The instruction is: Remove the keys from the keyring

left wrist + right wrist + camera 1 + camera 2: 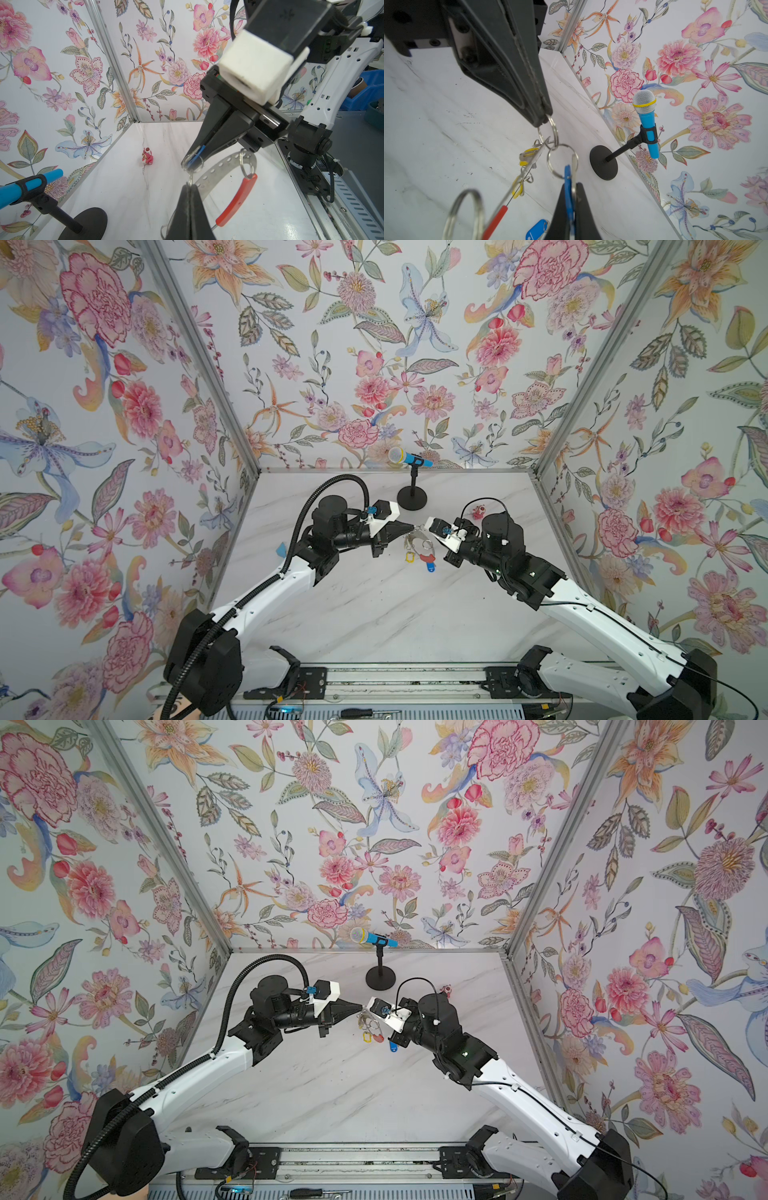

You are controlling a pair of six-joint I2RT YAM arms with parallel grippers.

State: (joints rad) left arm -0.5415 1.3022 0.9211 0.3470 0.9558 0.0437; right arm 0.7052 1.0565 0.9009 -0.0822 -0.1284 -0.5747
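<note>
The keyring [236, 201], a thin hoop with a red sleeve, hangs above the table between both grippers. Several keys with yellow tags [527, 154] and a blue tag [536, 229] dangle from it; in both top views the bunch [417, 549] [372, 1029] hangs below the meeting fingertips. My left gripper [190, 186] [412, 526] is shut on a small split ring [550, 129] at the top of the bunch. My right gripper [572, 188] [424, 526] is shut on a blue-tagged key [568, 176], whose own ring links into that split ring.
A black round microphone-stand base [411, 499] with a blue microphone [405, 457] stands just behind the grippers. A small red-pink toy figure [478, 512] sits behind the right wrist. A small light-blue piece [281, 549] lies left of the left arm. Floral walls enclose three sides.
</note>
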